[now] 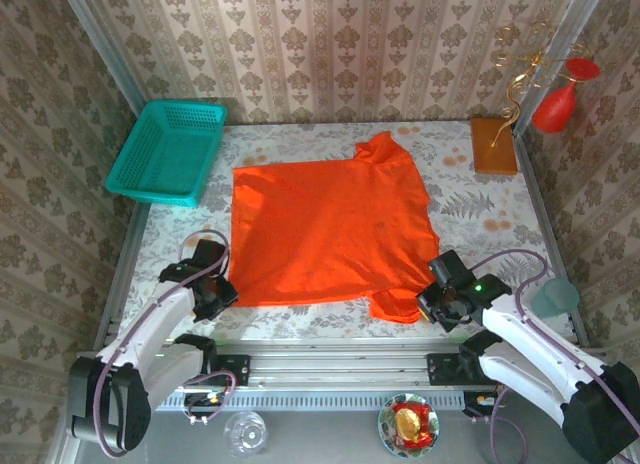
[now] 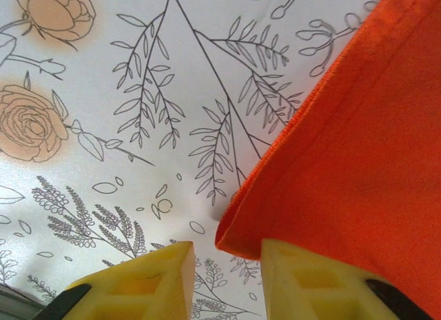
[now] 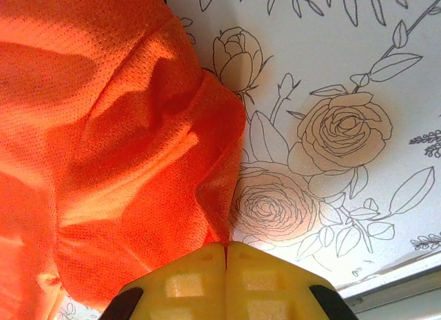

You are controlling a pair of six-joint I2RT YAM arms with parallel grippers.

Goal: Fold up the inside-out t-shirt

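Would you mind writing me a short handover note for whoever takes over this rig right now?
The left hand is open, one finger either side of the inside-out t-shirt's near hem corner, not closed on it.
The right hand is shut, apparently pinching the near sleeve.
The shirt lies spread flat on the flowered table, hem to the left, sleeves to the right.
Done: no fold yet.
Left: close the left hand, then make every fold.

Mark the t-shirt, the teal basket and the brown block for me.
t-shirt (image 1: 330,229): top external view, middle of its body.
teal basket (image 1: 150,190): top external view, its near wall.
brown block (image 1: 494,146): top external view, centre of its top face.
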